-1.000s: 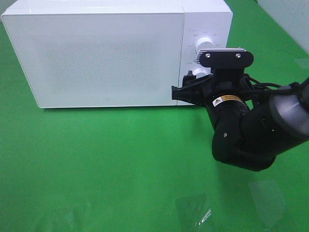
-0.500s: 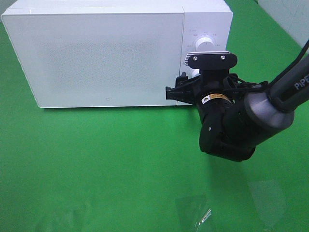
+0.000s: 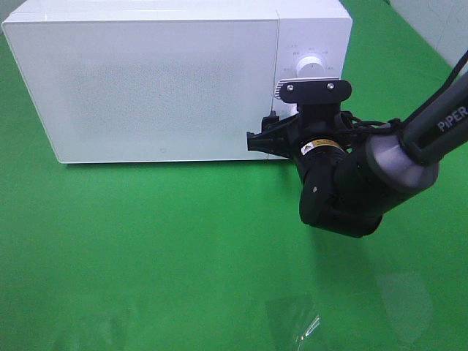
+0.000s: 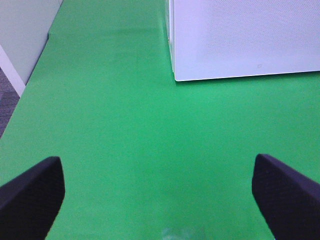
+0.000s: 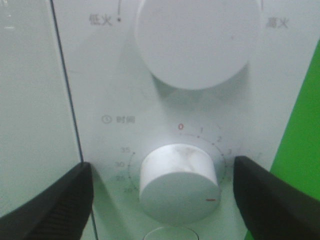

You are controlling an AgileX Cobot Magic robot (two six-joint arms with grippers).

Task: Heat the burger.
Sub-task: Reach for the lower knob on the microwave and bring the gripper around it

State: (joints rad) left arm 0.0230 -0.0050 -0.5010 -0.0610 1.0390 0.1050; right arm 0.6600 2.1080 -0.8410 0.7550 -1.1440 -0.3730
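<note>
The right end effector of a two-armed robot is at the control panel of a white box-shaped microwave oven, which stands near the far edge of a green-covered table. Its black jaws are spread wide on either side of the lower white round timer knob and grip nothing. Whether they touch the knob cannot be told. Above it is a larger white round power knob.

The burger is in none of the views. The oven's frosted white door is shut, so the burger is probably inside, though nothing confirms that.

The left end effector is also wide open and empty. It hangs over bare green cloth on the table's left side, well apart from the oven.

The part to be handled here looks like the timer knob: a short, smooth, hard plastic cylinder that could slip under a light pinch. The best hold is probably square across its round side wall, jaws closed evenly and centred on its axis, so that a wrist turn moves the red pointer mark along the printed minute scale. If the burger has to be handled, it would need care, being soft, stacked and easily squashed.
</note>
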